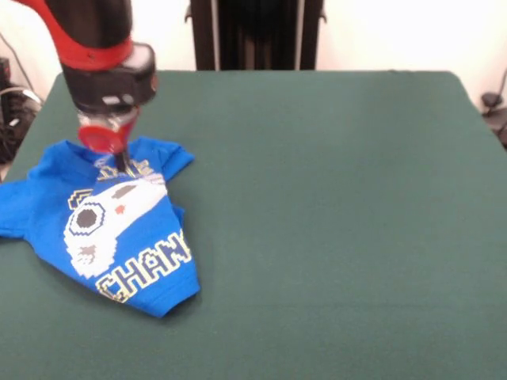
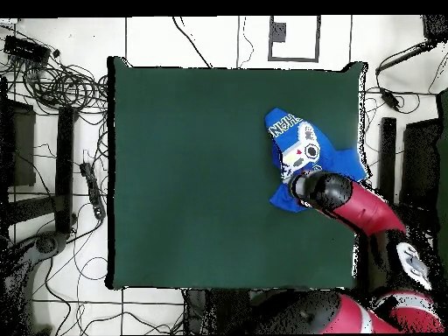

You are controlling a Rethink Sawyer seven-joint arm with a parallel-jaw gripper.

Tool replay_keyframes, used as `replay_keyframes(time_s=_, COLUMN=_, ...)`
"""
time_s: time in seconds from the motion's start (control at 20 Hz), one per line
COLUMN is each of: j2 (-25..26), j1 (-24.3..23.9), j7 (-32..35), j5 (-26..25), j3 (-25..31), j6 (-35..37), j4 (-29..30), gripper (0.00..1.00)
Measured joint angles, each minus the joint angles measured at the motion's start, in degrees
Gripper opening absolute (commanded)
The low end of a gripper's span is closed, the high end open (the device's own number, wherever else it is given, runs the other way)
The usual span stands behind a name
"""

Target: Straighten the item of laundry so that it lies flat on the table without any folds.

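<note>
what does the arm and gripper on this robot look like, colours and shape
The arm is thick and rounded, red with black sections and a white patch near the base. In the front view a red band rings a black and silver wrist block. Below it sits a round red disc, and the gripper is a thin dark tip.

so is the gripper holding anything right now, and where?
Cannot be told. The gripper is down on the blue T-shirt near its collar end, but a grip isn't visible.

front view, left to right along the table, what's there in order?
T-shirt at the left side, the gripper down on its upper part → bare green table the rest of the way to the right edge.
</note>
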Motion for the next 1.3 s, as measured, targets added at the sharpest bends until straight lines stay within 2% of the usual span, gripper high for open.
replay_keyframes(time_s=0.15, j2=-2.7, j1=-1.8, j7=0.0, j5=-0.6, j3=-0.2, j6=0.0, j4=2.7, gripper=0.0)
replay_keyframes(time_s=0.2, j2=-5.2, j1=-3.2, j7=0.0, j5=-1.2, j3=-0.6, j6=0.0, j4=5.2, gripper=0.0)
replay_keyframes(time_s=0.6, j2=-11.4, j1=-5.1, j7=0.0, j5=-2.8, j3=-1.4, j6=-1.1, j4=12.7, gripper=0.0)
replay_keyframes(time_s=0.8, j2=-12.0, j1=-4.0, j7=0.0, j5=-3.0, j3=-2.0, j6=-1.9, j4=14.3, gripper=0.0)
replay_keyframes(time_s=1.3, j2=-9.2, j1=-1.8, j7=0.0, j5=-3.0, j3=-2.3, j6=-1.9, j4=12.8, gripper=0.0)
